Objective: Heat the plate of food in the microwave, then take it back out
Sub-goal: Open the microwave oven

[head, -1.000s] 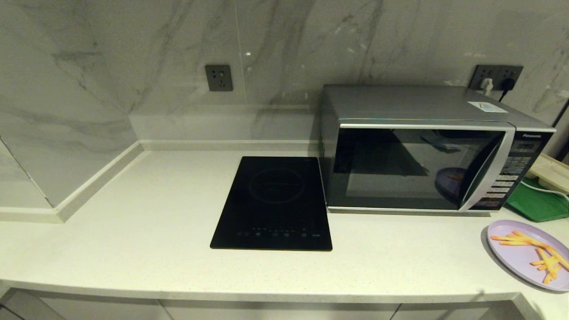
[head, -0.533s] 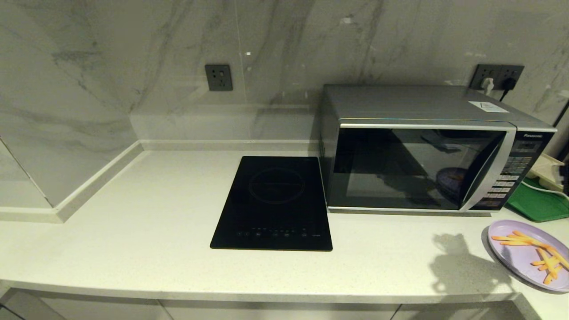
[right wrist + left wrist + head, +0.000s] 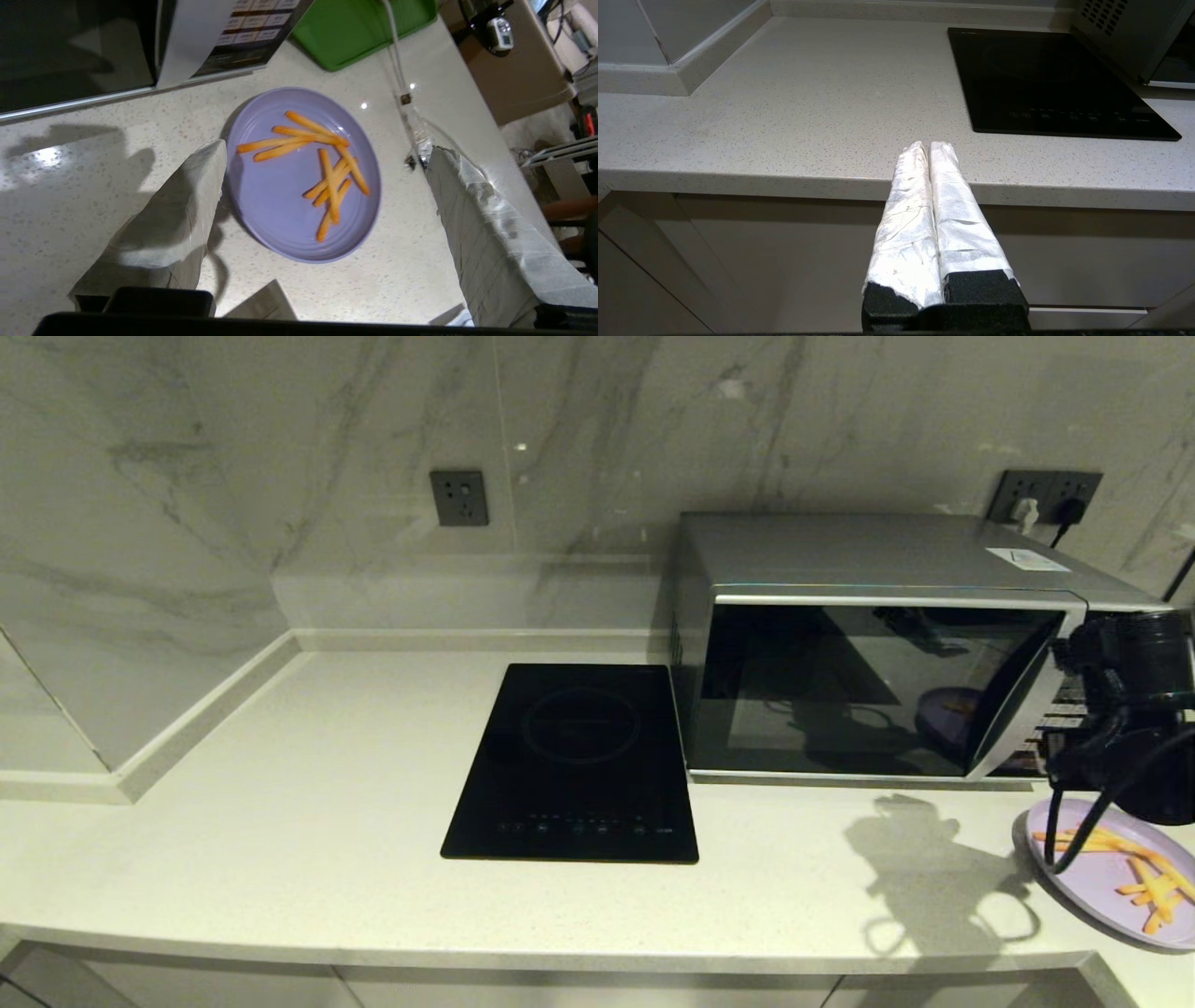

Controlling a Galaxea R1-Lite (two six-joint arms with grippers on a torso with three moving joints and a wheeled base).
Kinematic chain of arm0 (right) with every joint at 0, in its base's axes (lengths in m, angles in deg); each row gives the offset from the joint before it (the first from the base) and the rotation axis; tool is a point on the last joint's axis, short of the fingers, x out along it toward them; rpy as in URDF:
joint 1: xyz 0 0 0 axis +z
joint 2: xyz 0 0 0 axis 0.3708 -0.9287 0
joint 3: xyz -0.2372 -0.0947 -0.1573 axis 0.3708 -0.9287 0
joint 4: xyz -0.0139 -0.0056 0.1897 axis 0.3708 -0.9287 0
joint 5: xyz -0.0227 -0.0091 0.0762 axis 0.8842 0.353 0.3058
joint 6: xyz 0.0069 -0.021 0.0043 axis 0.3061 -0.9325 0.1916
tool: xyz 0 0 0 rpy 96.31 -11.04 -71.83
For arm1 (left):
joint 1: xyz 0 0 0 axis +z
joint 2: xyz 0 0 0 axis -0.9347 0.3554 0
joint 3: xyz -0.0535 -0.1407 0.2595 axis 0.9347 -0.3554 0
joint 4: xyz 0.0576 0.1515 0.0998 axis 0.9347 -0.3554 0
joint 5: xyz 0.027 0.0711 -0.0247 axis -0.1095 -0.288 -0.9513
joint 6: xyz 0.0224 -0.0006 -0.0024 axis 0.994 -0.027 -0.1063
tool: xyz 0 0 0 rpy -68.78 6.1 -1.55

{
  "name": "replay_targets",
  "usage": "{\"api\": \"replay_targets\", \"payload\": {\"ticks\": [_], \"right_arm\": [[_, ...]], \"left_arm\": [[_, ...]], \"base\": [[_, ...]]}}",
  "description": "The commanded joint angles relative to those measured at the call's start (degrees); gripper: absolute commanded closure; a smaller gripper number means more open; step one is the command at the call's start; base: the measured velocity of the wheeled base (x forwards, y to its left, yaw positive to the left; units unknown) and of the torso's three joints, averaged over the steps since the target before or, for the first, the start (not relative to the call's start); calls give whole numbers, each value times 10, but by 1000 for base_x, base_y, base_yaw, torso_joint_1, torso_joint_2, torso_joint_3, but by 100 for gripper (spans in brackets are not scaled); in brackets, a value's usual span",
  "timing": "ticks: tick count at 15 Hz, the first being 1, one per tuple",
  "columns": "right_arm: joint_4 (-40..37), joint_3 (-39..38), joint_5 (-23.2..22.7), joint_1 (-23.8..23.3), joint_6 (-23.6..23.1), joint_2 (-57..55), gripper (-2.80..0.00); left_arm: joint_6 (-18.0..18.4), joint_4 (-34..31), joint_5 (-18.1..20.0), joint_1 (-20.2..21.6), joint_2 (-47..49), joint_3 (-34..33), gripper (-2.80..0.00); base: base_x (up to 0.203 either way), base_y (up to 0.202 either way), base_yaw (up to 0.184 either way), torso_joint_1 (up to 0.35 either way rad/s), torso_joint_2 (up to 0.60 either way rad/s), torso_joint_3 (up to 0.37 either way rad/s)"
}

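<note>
Lilac plate of food (image 3: 303,186) beneath right gripper (image 3: 327,151) (jaws wide)

One plate of food (image 3: 299,205) is being seen between the spread jaws of the right gripper (image 3: 327,154), with about nine orange sticks (image 3: 330,184) being counted on it. One microwave (image 3: 896,644), one black cooktop (image 3: 574,761), one green tray (image 3: 364,28) and two wall sockets (image 3: 459,498) are being counted beyond the jaws.
</note>
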Motion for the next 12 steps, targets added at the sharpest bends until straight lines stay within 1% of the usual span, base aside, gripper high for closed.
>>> {"api": "replay_targets", "payload": {"ticks": [1,3,7,10,12], "right_arm": [[0,7,4,11,3,-33,-280],[0,33,5,13,13,-53,-280],[0,87,8,12,58,-102,-280],[0,122,32,10,85,-136,-280],[0,140,40,9,89,-150,-280]], "left_arm": [[0,0,0,0,0,0,0],[0,0,0,0,0,0,0],[0,0,0,0,0,0,0],[0,0,0,0,0,0,0],[0,0,0,0,0,0,0]], "base": [[0,0,0,0,0,0],[0,0,0,0,0,0],[0,0,0,0,0,0],[0,0,0,0,0,0],[0,0,0,0,0,0]]}}
